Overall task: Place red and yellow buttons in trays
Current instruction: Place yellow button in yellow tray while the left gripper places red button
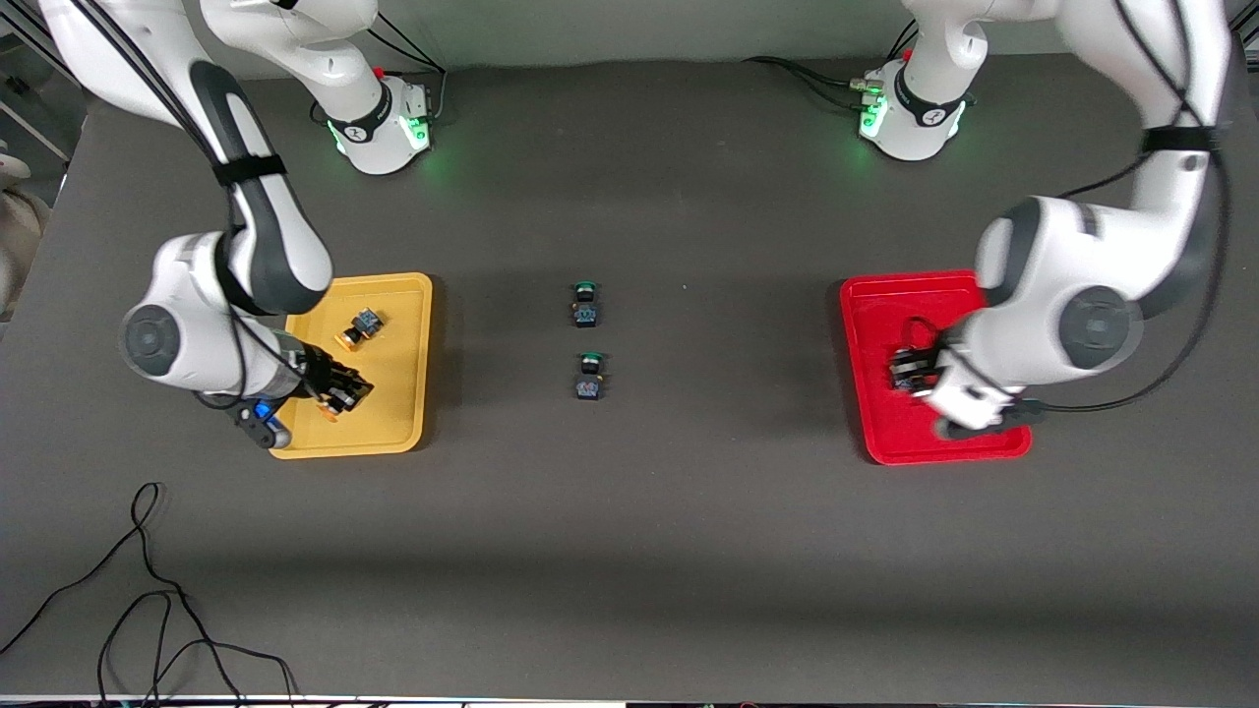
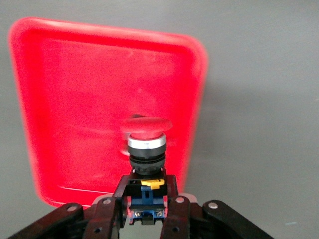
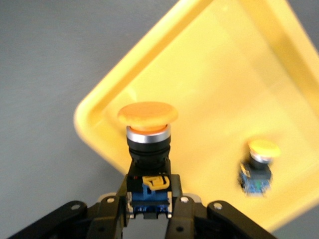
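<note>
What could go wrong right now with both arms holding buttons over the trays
1. The right hand holds a yellow button over the yellow tray's rim-side part; released there, it could land on the rim and tip out.
2. The left hand grips the red button only by its blue base; it might topple or roll when dropped in the red tray.
3. The dropped yellow one might bounce into the other yellow button already lying there.

Pretty plain setup: a big dark grey matte table (image 1: 629,551) fills nearly the whole frame, with a pale wall strip (image 1: 629,25) along the top edge. Loose black cables (image 1: 148,590) snake across the lower left corner. Lighting's soft and even overhead.
</note>
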Controlling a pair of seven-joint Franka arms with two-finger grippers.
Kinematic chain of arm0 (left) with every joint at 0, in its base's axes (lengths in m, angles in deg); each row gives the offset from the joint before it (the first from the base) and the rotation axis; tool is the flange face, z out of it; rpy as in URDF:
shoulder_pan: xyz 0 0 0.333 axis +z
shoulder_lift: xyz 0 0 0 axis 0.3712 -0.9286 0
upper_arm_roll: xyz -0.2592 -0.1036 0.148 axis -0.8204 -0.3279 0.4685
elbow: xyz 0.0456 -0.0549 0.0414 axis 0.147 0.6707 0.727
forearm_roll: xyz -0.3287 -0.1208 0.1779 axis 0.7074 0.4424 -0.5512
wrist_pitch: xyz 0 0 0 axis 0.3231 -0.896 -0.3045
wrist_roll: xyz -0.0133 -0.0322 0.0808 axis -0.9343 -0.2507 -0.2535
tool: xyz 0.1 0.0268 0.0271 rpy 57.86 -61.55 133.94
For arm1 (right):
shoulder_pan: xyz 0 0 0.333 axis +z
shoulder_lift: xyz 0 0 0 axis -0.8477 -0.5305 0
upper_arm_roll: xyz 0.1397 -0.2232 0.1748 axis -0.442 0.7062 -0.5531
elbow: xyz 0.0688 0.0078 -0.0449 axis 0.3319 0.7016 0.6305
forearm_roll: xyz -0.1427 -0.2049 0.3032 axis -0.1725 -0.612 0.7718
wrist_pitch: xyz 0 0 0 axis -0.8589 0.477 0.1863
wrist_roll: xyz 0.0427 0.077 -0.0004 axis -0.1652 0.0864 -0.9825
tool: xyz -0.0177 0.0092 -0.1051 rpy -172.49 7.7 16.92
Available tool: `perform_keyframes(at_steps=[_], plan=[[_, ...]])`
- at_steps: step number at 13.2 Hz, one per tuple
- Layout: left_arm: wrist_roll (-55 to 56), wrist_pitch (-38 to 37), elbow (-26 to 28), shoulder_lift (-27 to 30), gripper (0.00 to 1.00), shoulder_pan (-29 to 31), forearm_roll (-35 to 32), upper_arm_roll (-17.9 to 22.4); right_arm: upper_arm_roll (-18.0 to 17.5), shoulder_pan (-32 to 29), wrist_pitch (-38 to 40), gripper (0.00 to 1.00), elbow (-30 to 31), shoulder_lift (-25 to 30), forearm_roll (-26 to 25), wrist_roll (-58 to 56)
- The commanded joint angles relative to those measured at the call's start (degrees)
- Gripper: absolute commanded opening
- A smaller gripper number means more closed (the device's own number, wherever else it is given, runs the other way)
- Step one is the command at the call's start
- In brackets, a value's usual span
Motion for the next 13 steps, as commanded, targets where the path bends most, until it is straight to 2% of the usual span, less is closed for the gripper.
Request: perform_keyframes(at_steps=[1,4,5,6,7,8,9,11,13], plan=[[-11.29,6.26,8.38,1.38,0.03,5.73,-3.47,-0.73,0.48,0.83,-6.84,0.04,5.49,-0.36,1.62,-2.87],[-15.98,24.16,19.62,-0.28,0.03,9.60,-6.01,-0.73,2.84,0.66,-7.55,0.06,5.49,-0.98,1.62,-7.78],[-16.07,28.23,21.31,-1.50,0.04,9.61,-6.81,-0.65,3.20,0.57,-7.81,0.07,5.32,-1.85,1.71,-8.75],[-16.07,28.97,21.41,-2.39,0.06,9.61,-7.08,-0.65,3.21,0.57,-8.60,0.08,5.14,-2.64,1.97,-8.85],[-16.15,29.15,21.42,-2.57,0.13,9.61,-7.17,-0.65,3.21,0.57,-10.17,0.10,5.05,-3.52,2.15,-8.85],[-16.85,28.98,21.15,-2.92,0.61,9.61,-7.34,-0.65,3.21,0.57,-11.23,0.10,4.44,-4.66,2.24,-8.85],[-17.81,28.37,20.63,-3.01,0.99,9.61,-7.52,-0.73,3.12,0.66,-11.33,0.11,3.65,-5.37,2.41,-8.76],[-18.18,24.08,18.79,-1.35,1.00,9.70,-7.43,-0.65,3.12,0.66,-11.15,0.19,3.21,-5.64,2.59,-8.76],[-18.26,14.52,14.06,2.24,1.00,9.96,-7.43,-0.65,3.12,0.66,-11.07,0.27,3.21,-5.64,2.59,-8.76]])
